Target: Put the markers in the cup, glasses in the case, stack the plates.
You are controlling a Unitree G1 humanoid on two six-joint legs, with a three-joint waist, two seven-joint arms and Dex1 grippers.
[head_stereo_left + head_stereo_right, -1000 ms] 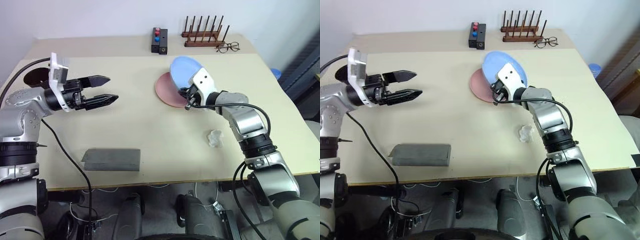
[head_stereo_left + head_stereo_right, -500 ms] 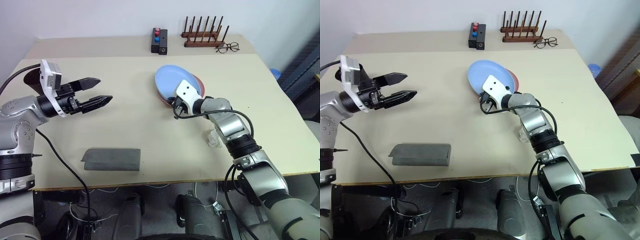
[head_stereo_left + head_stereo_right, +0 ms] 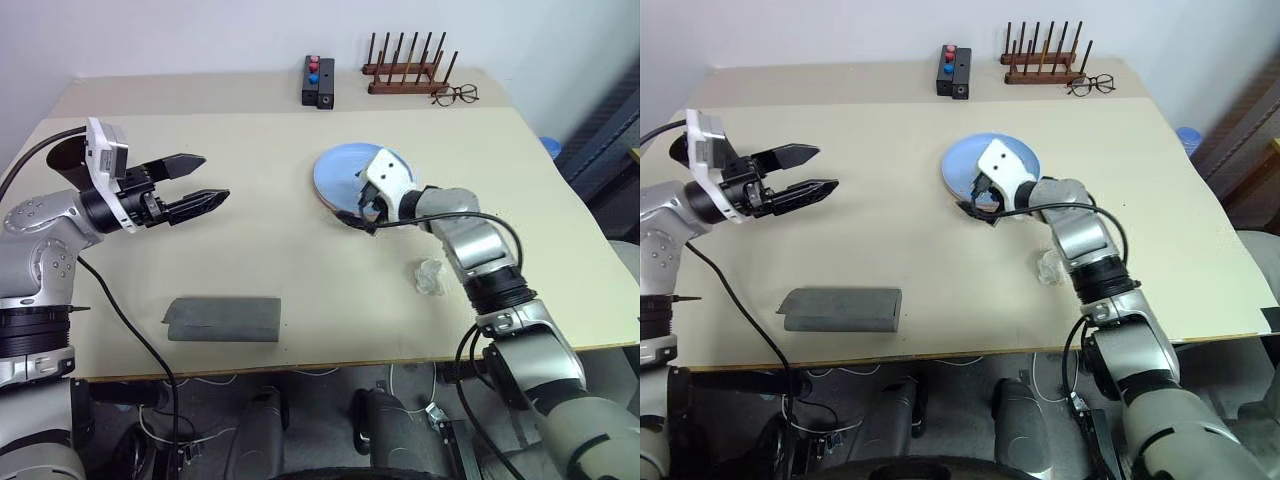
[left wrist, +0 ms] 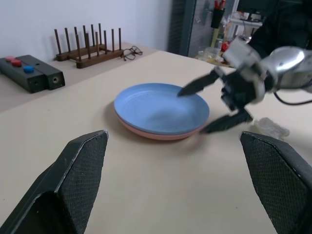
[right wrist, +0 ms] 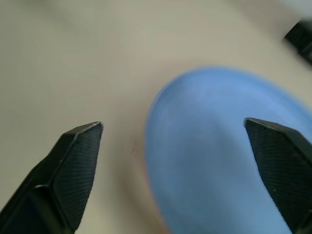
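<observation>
The light blue plate (image 3: pixel 345 172) lies flat on the salmon pink plate (image 4: pixel 146 134), whose rim shows beneath it. My right gripper (image 3: pixel 357 212) is open at the stack's near rim, one finger over the blue plate (image 5: pixel 229 146), holding nothing. Over the table's left side my left gripper (image 3: pixel 214 177) hangs open and empty, pointing toward the plates. The grey case (image 3: pixel 222 318) lies closed near the front edge. A dark round cup (image 3: pixel 62 152) sits partly hidden behind my left wrist. The markers are out of view.
A crumpled clear wrapper (image 3: pixel 430 277) lies beside my right forearm. At the back stand a black box with red and blue buttons (image 3: pixel 319 80), a wooden peg rack (image 3: pixel 405 72) and thin-rimmed spectacles (image 3: pixel 456 95). Bare table lies between the case and the plates.
My right gripper brought the tilted blue plate down flat onto the pink plate, then opened and let it go. The left gripper stayed in place.
</observation>
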